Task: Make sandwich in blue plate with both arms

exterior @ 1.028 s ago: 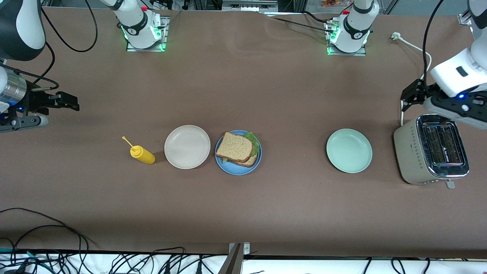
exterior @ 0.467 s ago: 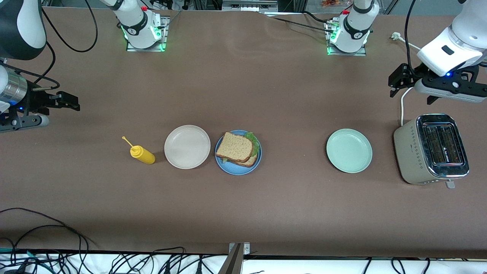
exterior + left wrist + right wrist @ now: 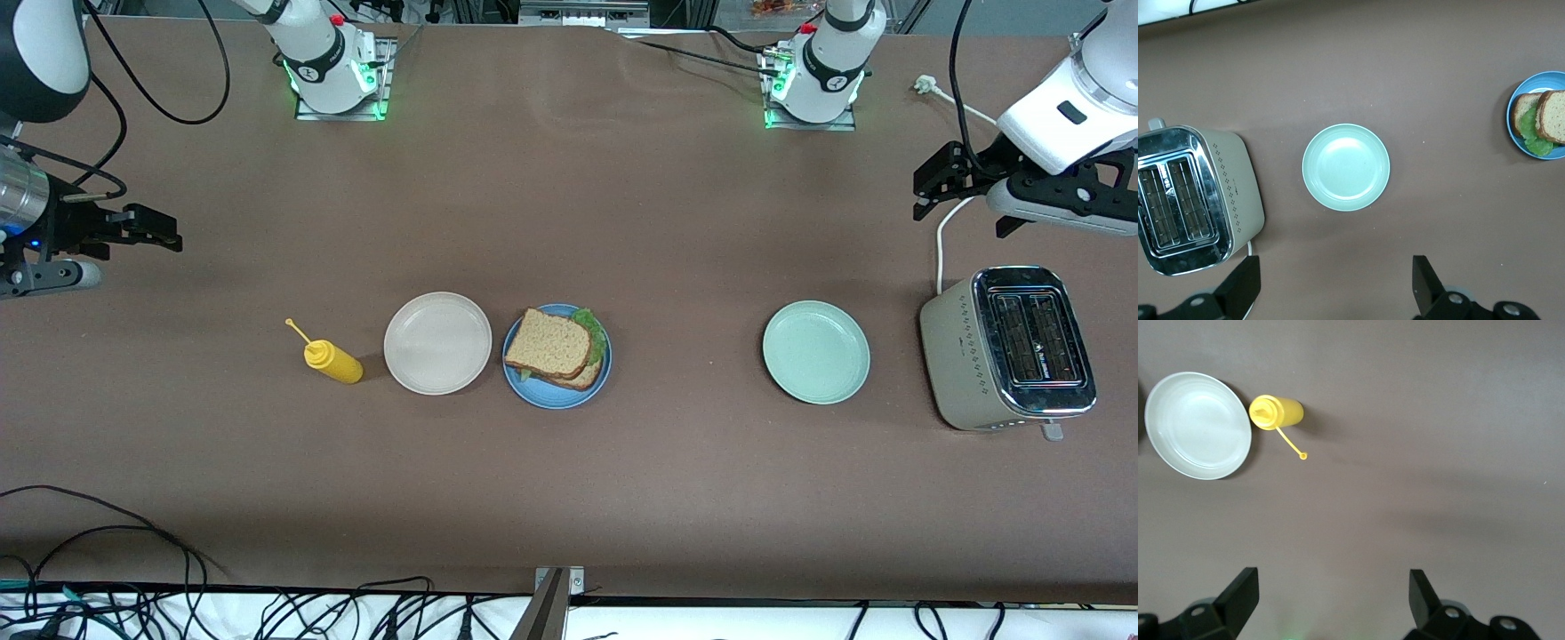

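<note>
Across the brown table [image 3: 569, 222] both arms are cut off by the picture's edges, so only their bases and wrists show. At the left arm's end stands a silver toaster [image 3: 1009, 348], the largest thing on the table; its two slots look dark and what is in them is hard to make out. Above the table just past the toaster, the left gripper [image 3: 929, 182] hangs with its fingers spread wide and nothing between them; the left wrist view shows the two black fingers [image 3: 1238, 290] well apart. The right gripper [image 3: 164, 231] hovers over bare table at the right arm's end, pointing nearly straight down, its fingers likewise spread and empty.

Near the toaster lies a mint-green plate [image 3: 816, 352] with nothing on it. A beige plate [image 3: 437, 342], also bare, sits just beside the blue plate [image 3: 547, 393] near the table's middle. On the blue plate rests the sandwich [image 3: 553, 347]: two brown bread slices stacked, a green lettuce leaf poking out at the edge. A small yellow squeeze bottle [image 3: 331, 359] stands upright beside the beige plate, toward the right arm's end.
</note>
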Controlling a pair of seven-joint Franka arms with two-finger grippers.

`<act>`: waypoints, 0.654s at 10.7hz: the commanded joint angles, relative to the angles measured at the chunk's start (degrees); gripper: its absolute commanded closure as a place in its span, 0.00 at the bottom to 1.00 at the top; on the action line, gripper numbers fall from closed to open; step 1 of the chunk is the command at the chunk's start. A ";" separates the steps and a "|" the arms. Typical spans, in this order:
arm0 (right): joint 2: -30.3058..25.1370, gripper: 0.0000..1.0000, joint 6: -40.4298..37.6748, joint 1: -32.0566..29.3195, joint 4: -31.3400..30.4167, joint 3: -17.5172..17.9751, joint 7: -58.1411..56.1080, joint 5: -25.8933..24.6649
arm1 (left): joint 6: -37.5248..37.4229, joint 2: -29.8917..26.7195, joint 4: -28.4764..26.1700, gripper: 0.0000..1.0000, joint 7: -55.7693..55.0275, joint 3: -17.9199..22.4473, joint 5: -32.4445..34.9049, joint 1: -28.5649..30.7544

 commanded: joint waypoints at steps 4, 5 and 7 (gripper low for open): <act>-3.16 0.00 -8.39 0.08 6.19 0.21 1.20 1.27 | -7.25 -0.60 1.71 0.00 -5.52 0.73 0.02 -0.10; -3.25 0.00 -8.48 0.16 6.19 0.30 1.20 1.27 | -7.60 -0.60 1.80 0.00 -5.62 0.73 0.02 -0.01; -3.33 0.00 -9.53 0.16 6.10 0.47 1.90 1.10 | -7.69 -0.60 1.80 0.00 -5.62 0.73 0.02 -0.01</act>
